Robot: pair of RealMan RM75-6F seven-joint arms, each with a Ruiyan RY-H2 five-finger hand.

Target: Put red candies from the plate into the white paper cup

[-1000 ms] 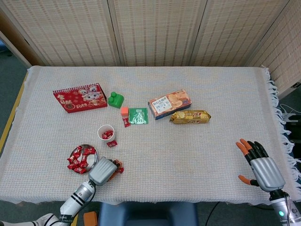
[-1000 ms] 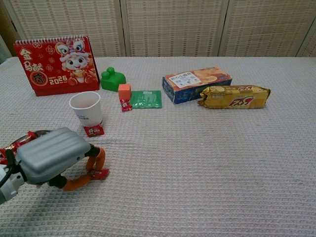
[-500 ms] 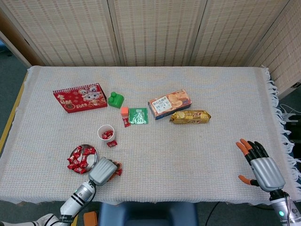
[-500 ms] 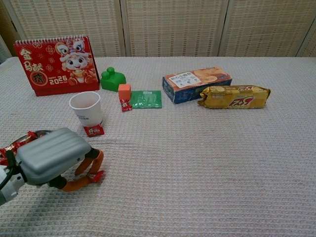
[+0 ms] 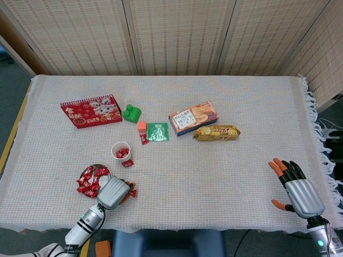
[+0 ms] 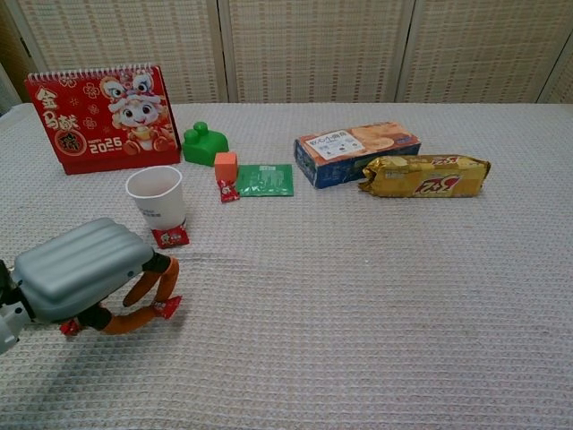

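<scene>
Chest view: left hand [image 6: 76, 271] near table [image 6: 358, 376] edge

Bright, even, diffuse light in both views.

Shadows are soft: a faint one sits under the left hand [image 6: 85, 273] and beside the white paper cup [image 6: 158, 197] just beyond it. No glare; focus is sharp, with slight edge bending overhead.

The red desk calendar [image 6: 100, 117] reads "2026"; print on the biscuit box [image 6: 356, 151] and yellow packet [image 6: 426, 176] is illegible.
</scene>
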